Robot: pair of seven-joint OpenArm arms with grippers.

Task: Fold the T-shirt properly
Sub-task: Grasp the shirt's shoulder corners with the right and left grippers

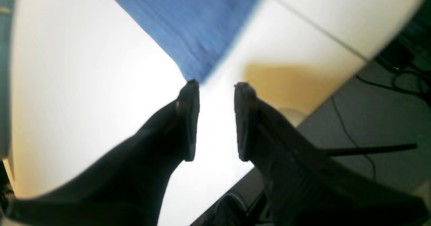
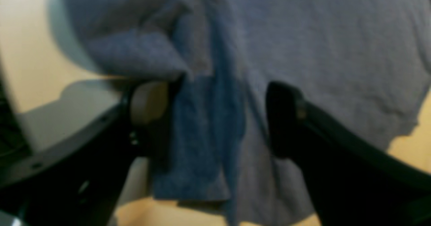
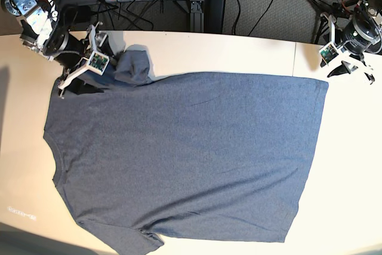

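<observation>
A slate-blue T-shirt (image 3: 185, 159) lay spread flat across a pale table (image 3: 250, 49), its collar toward the base view's left edge. The right gripper (image 2: 215, 118) stood with its fingers spread wide over a bunched sleeve at the shirt's upper left corner. The left gripper (image 1: 216, 118) hovered just off the shirt's far hem corner, fingers parted, holding nothing.
</observation>
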